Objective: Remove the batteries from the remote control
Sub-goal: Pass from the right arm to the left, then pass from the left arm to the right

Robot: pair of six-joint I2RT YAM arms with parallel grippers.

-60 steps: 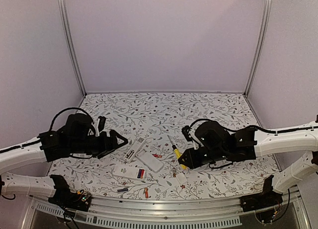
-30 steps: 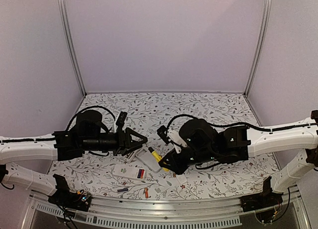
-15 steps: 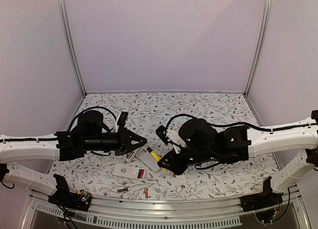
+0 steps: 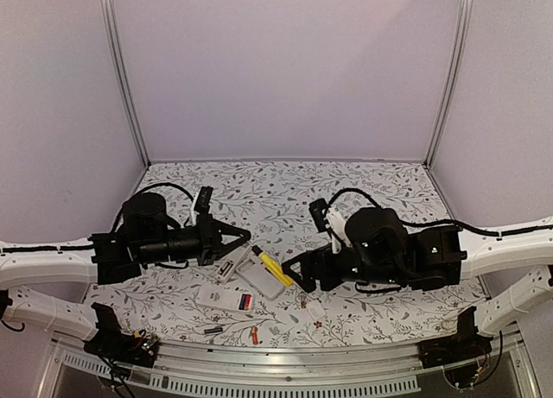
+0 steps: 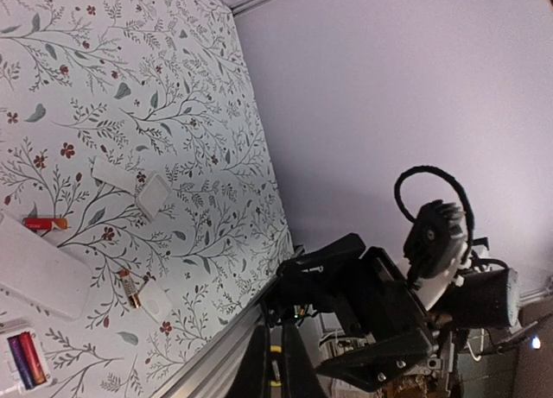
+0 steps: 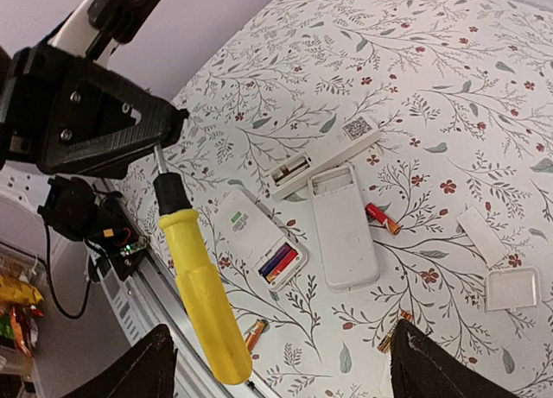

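Two batteries, one purple and one red, lie in the open bay of a white remote control, seen too from the top. Loose batteries lie on the mat: a red one and orange ones. My left gripper is shut on the metal shaft of a yellow-handled screwdriver, which hangs above the remotes. My right gripper stands open just right of the handle, with nothing between its fingers.
Two more white remotes lie beside the first, a wide one with an empty bay and a slim one. Small white cover plates lie to the right. The table's metal front rail runs close by.
My right gripper opened, let go of the screwdriver handle and drew back to the right. My left gripper shut on the screwdriver's shaft and now holds it alone.
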